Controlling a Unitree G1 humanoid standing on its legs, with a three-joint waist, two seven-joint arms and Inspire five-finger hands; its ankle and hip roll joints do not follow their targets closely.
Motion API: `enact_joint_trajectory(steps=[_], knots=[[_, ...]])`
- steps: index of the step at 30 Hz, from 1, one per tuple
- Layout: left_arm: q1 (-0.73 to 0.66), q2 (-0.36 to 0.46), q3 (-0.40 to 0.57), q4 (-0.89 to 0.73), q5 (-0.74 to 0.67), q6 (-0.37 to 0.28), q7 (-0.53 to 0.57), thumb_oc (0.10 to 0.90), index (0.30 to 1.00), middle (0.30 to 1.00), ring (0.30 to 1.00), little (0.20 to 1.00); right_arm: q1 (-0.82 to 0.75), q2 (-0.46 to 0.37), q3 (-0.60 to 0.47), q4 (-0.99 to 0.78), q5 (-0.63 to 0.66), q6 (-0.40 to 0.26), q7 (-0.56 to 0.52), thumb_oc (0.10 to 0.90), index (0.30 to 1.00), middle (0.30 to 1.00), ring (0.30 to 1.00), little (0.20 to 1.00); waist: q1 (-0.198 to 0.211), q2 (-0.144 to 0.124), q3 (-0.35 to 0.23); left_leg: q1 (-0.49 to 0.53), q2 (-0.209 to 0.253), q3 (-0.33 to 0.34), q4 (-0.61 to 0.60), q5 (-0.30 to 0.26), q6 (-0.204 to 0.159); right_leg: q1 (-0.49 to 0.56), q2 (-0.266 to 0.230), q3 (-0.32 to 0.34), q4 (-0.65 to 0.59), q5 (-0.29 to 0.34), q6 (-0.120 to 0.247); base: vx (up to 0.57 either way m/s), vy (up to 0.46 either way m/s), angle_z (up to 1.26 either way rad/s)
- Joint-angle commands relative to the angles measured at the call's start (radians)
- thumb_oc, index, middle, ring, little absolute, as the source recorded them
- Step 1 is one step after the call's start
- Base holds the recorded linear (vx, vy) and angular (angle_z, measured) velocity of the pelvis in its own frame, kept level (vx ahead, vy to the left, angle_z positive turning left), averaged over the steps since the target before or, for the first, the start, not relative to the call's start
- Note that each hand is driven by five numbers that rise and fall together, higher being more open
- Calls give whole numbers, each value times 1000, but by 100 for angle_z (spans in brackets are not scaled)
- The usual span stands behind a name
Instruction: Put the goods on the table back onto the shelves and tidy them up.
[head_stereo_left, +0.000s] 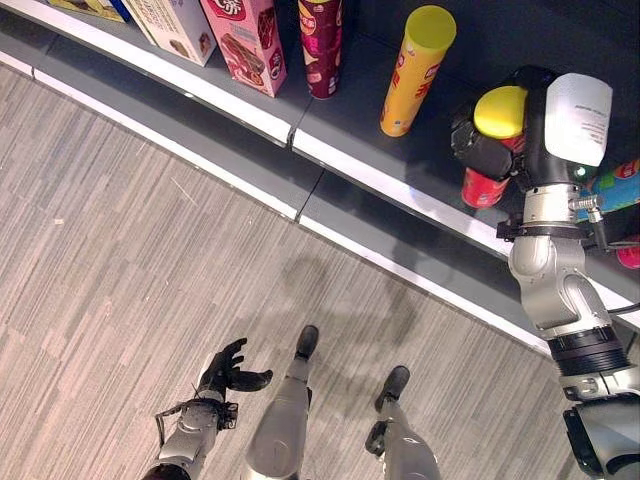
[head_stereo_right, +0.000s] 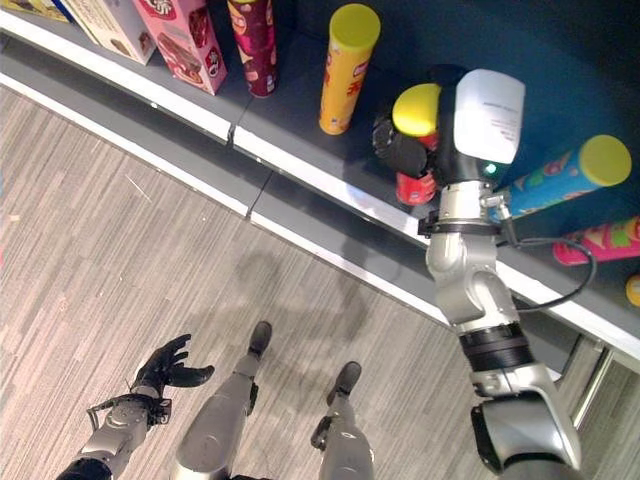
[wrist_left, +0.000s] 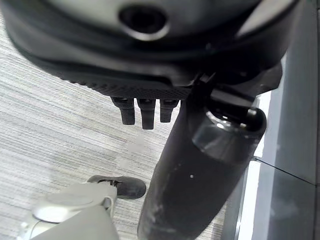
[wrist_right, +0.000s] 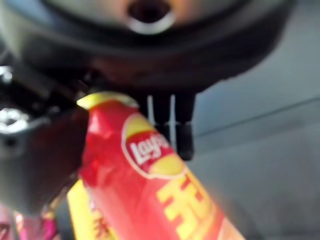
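Right hand (head_stereo_right: 405, 150) is curled round a red can (head_stereo_left: 483, 187) over the shelf (head_stereo_left: 420, 150), at 2 o'clock, not yet released; several cans and boxes already stand there. Left hand (head_stereo_left: 228, 368) hangs loose-fingered, empty, at 7 o'clock

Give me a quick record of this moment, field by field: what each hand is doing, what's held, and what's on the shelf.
right hand: curled round a red can with a yellow lid, at the shelf
left hand: low over the floor, fingers relaxed, holding nothing
shelf goods: yellow tube, dark red tube, pink box, blue tube standing upright
task state: can in hand, not yet released
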Motion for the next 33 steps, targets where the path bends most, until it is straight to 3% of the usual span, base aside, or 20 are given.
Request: enact_joint_trajectory(steps=[1,8,13,20,33], knots=[[4,26,-44,-11,-5,-53,31,800,900,900,900,900,-106,-57,-55,-74,-64,5,-149,400,300,300,300,300,-11,4,-101,-15,32,-31,-22,-15,-30,32,-100,5,60,8,95,0,0,0],[-19,21,-58,2,-15,-52,34,800,900,900,900,900,-165,-61,-47,-62,-46,22,-176,400,300,300,300,300,-17,24,-99,-17,28,-17,-26,-15,-30,17,-107,19,57,15,96,-9,2,-3],[-25,22,-78,6,-20,-56,27,800,900,900,900,900,-215,-54,-52,-57,-27,27,-208,400,300,300,300,300,-19,51,-111,-17,21,-13,-24,-17,-29,16,-116,23,55,14,97,-6,-2,-3],[-35,34,-92,18,-20,-51,1,800,900,900,900,900,-291,-72,-8,-38,-41,28,-173,400,300,300,300,300,-14,92,-124,-19,12,-11,-18,-21,-28,11,-124,29,61,13,98,-13,-12,-3],[-30,48,-99,9,-20,-52,-24,800,900,900,900,900,-345,-116,77,115,-67,56,-126,400,300,300,300,300,2,111,-133,-16,4,-25,-29,-18,-28,26,-126,11,49,9,100,1,-3,1]])
